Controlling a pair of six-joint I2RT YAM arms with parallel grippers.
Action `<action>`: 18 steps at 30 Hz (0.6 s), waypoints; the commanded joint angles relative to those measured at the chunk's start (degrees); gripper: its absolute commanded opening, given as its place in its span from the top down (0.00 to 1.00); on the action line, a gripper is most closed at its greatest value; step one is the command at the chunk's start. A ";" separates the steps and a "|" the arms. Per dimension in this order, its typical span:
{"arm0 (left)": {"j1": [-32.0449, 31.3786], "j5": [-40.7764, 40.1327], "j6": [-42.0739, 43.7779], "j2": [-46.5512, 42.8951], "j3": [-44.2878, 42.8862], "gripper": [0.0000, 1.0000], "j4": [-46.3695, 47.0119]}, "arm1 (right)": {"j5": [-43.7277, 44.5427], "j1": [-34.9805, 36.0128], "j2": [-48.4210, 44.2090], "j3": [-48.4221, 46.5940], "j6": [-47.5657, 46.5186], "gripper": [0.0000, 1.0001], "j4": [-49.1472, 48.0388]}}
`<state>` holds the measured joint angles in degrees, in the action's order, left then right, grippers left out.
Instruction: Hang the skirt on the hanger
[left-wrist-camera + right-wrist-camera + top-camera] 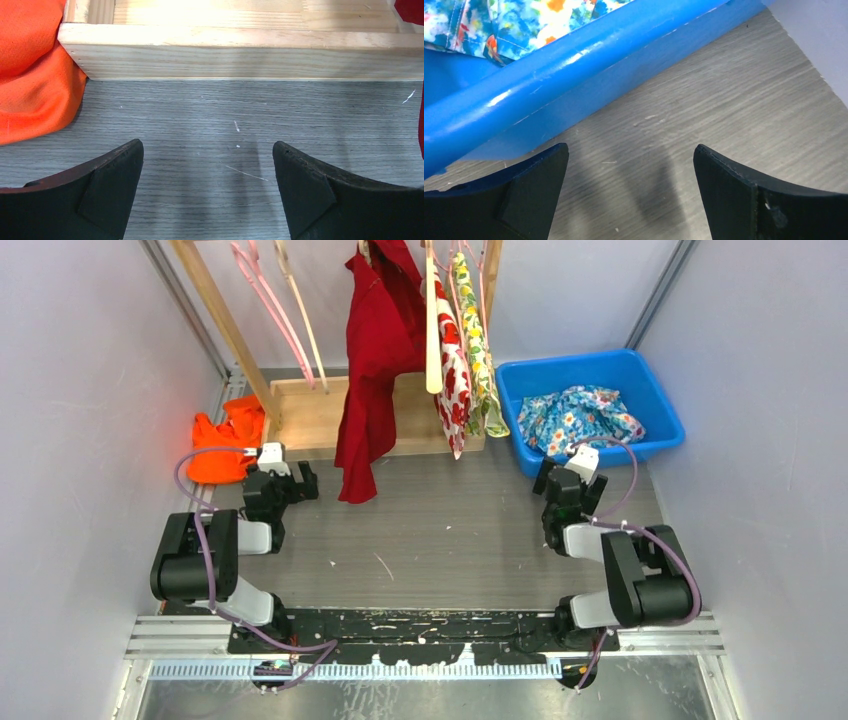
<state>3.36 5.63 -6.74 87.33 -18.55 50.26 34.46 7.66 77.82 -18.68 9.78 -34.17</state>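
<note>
A blue floral garment (580,418) lies crumpled in a blue bin (662,440) at the back right; its edge shows in the right wrist view (499,20). An orange garment (222,445) lies on the table at the left, also in the left wrist view (30,75). Empty pink hangers (265,300) and a pale wooden hanger (303,320) hang on the rack's left side. My left gripper (303,480) is open and empty (207,150) just before the rack's wooden base (240,55). My right gripper (546,478) is open and empty (630,150) beside the bin's front wall (574,75).
A red garment (375,360) and floral garments (462,350) hang on the rack, the red one reaching down to the table. The wooden rack base (310,415) stands at the back centre. Grey walls close in on both sides.
</note>
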 commanded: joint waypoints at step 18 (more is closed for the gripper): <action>-0.84 -2.35 1.42 1.04 -1.40 0.00 4.05 | -21.99 -6.26 10.05 1.98 -3.86 0.00 -24.41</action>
<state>2.94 4.73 -6.57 87.66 -18.65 50.15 17.72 1.32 88.42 -16.03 7.73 -55.13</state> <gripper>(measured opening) 0.996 0.999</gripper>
